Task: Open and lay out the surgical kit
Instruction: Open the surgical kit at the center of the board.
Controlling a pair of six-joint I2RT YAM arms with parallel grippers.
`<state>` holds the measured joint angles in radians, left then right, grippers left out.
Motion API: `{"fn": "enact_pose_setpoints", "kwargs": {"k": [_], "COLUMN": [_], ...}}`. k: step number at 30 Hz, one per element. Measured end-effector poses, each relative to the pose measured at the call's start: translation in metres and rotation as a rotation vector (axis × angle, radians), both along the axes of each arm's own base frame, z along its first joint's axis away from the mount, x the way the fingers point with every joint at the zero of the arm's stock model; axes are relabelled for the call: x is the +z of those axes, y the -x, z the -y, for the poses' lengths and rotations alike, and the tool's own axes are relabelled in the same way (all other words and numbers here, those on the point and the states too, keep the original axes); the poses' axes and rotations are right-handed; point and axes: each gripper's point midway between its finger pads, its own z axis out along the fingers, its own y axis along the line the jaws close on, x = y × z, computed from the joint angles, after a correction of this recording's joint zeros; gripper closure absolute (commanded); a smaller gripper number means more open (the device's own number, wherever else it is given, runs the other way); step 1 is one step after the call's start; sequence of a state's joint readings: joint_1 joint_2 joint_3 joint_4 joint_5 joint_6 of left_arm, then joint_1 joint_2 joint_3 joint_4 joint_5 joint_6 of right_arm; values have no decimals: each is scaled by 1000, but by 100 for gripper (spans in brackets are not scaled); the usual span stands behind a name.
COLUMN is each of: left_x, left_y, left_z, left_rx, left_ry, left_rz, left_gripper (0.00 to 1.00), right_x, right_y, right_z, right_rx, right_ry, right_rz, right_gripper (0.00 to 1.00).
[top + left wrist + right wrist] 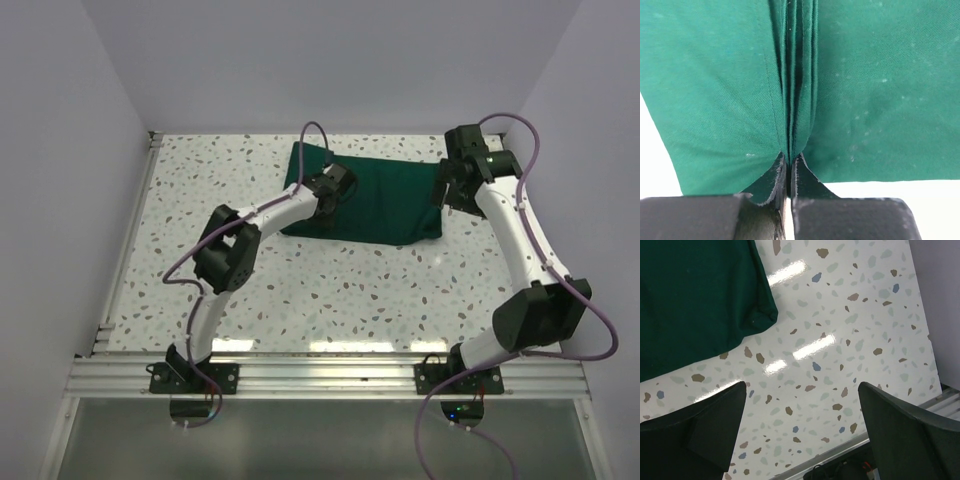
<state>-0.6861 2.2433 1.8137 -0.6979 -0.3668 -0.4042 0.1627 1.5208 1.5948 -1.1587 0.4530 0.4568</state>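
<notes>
White walls enclose one speckled table (400, 300), and on its far half we see one dark green cloth wrap (385, 205), lying folded as a single flat bundle. We count two arms and two tools. Our left tool (789, 165) sits on the wrap's left part, its fingers closed and pinching a raised pleat of several cloth layers. Our right tool (802, 387) hovers just beside the wrap's right edge, fingers spread wide above the speckled surface, gripping nothing.

White links and black joint housings on left arm (275, 210) and right arm (517, 232); purple cable (314, 124) trails behind each wrist. Matte black fingers (900, 435) on left gripper (788, 162) and right gripper (801, 387).
</notes>
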Motion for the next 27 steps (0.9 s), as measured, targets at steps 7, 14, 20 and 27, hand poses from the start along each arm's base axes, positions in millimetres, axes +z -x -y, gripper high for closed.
{"fn": "enact_pose_setpoints", "kwargs": {"k": [7,14,20,27], "left_x": [76,144,81,48], "left_y": [-8,-19,18,71], "left_z": [-22,-193,-279,-262], "left_rx": [89,450,675,629], "left_ry": [104,204,120,141], "left_rz": [97,247,115,-31], "left_gripper": [100,1,0,0], "right_x": [-21,-44,-54,-65], "right_y": [-10,-47,-104,-172], "right_z": [-2,-18,-44,-50], "right_rx": [11,81,161,170], "right_ry": [11,-29,-110,-141], "right_rz": [-63,-101,-50,22], "right_gripper": [1,1,1,1]}}
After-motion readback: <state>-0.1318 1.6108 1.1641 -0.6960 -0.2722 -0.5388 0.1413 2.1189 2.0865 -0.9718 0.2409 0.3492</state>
